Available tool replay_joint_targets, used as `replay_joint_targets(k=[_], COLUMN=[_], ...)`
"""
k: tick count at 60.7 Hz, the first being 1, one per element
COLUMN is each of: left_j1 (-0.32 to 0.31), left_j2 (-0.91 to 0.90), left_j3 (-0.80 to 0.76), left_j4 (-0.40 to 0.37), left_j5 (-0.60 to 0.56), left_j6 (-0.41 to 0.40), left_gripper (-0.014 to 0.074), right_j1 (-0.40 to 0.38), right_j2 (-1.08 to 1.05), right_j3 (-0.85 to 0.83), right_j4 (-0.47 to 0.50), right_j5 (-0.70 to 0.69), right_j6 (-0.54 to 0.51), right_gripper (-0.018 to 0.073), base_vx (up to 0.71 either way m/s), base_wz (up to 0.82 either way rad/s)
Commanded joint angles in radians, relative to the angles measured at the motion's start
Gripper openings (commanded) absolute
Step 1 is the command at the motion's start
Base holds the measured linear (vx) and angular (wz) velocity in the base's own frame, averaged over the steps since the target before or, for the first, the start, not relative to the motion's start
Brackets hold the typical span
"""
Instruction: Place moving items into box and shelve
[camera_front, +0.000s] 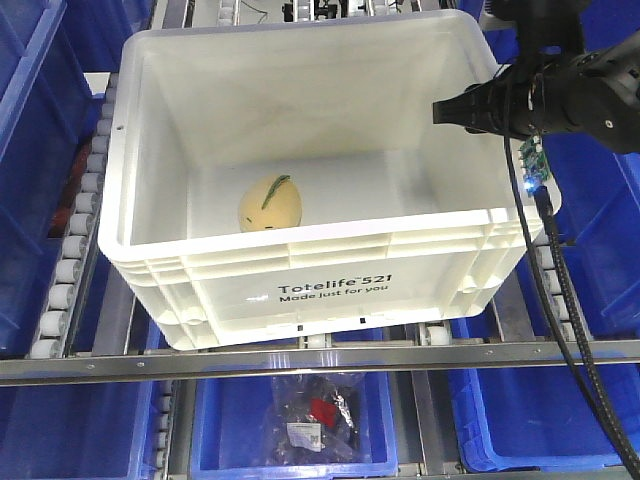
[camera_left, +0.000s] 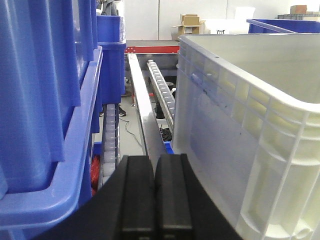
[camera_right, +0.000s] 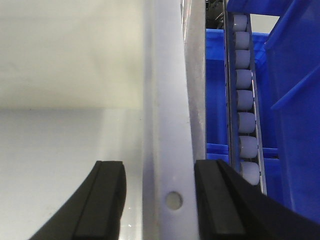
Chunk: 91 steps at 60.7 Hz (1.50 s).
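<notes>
The white ribbed box (camera_front: 330, 290), printed "Totelife 521", stands on the roller shelf. One moving item, a pale yellow mango-shaped thing (camera_front: 270, 203) with a green stem strip, lies on the box floor near the front wall. My right gripper (camera_front: 440, 110) is over the box's right rim. In the right wrist view that gripper (camera_right: 160, 172) is open, one finger inside and one outside the rim (camera_right: 165, 100). My left gripper (camera_left: 155, 165) is shut on nothing, at about rim height in front of the box's front left corner. It does not show in the front view.
Blue bins (camera_front: 40, 110) flank the box on both sides; one (camera_left: 45, 115) stands close to my left gripper. Roller tracks (camera_front: 75, 240) run under the box, and a metal rail (camera_front: 300, 358) crosses in front. Below, another blue bin holds a bagged item (camera_front: 310, 415).
</notes>
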Motion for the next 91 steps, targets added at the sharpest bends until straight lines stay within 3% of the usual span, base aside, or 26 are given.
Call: replay_joint_targets(k=[1, 27, 43, 49, 61, 74, 86, 91], left_j1=[0.001, 0.001, 0.001, 0.001, 0.001, 0.001, 0.001, 0.001], left_j2=[-0.015, -0.015, -0.015, -0.015, -0.015, -0.015, -0.015, -0.015], left_j3=[0.018, 0.018, 0.018, 0.018, 0.018, 0.018, 0.018, 0.018], left_j4=[-0.007, -0.007, -0.007, -0.007, -0.007, -0.007, -0.007, -0.007], left_j5=[-0.09, -0.09, -0.09, -0.09, -0.09, -0.09, -0.09, -0.09], left_j6=[-0.004, -0.004, -0.004, -0.004, -0.004, -0.004, -0.004, -0.004], left_gripper=[-0.0008, -0.0008, -0.0008, -0.0008, -0.0008, -0.0008, -0.0008, -0.0008], right_j1=[0.0, -0.015, -0.018, -0.018, -0.087, -0.108, -0.108, -0.109], right_j2=[-0.055, -0.178, -0.275, -0.35, -0.564, -0.762, -0.899, -0.951], right_j3=[-0.022, -0.022, -0.015, 0.068, 0.365, 0.482, 0.49, 0.494], right_j4=[-0.032, -0.052, -0.056, -0.086, -0.089, -0.085, -0.081, -0.053], right_j5=[-0.039, -0.021, 0.147, 0.101, -0.089, -0.031, 0.086, 0.106], right_j6=[-0.017, -0.047, -0.047, -0.046, -0.046, -0.046, -0.051, -0.117], right_gripper=[0.0375, 0.0375, 0.0375, 0.0363, 0.0215, -0.0009, -0.0012, -0.0011], base_vx=[0.0, 0.0, 0.0, 0.0, 0.0, 0.0, 0.0, 0.0], base_wz=[0.0, 0.0, 0.0, 0.0, 0.0, 0.0, 0.0, 0.0])
